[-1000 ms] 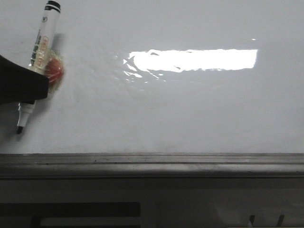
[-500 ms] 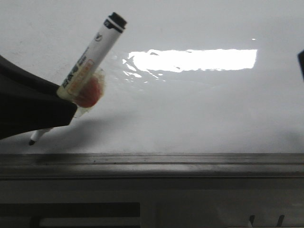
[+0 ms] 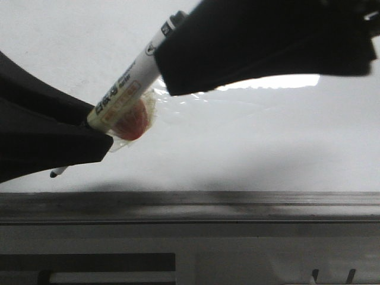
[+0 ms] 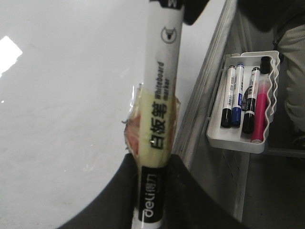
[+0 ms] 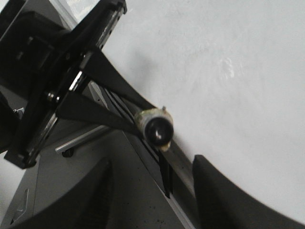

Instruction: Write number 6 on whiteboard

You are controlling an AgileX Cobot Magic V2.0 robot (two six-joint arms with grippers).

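I log the whiteboard (image 3: 249,148) bare toward three o'clock above its grey rail (image 3: 190,205); left gripper (image 3: 89,139) clamps the marker (image 3: 127,89), right gripper (image 3: 178,53) spread around its cap.

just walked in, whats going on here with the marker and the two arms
The left gripper holds a whiteboard marker, tilted with its tip low over the whiteboard. The right gripper is open and closing in on the marker's tail end, seemingly for a handover. No stroke of the number 6 shows on the board yet. A tray of spare markers hangs beside the board.
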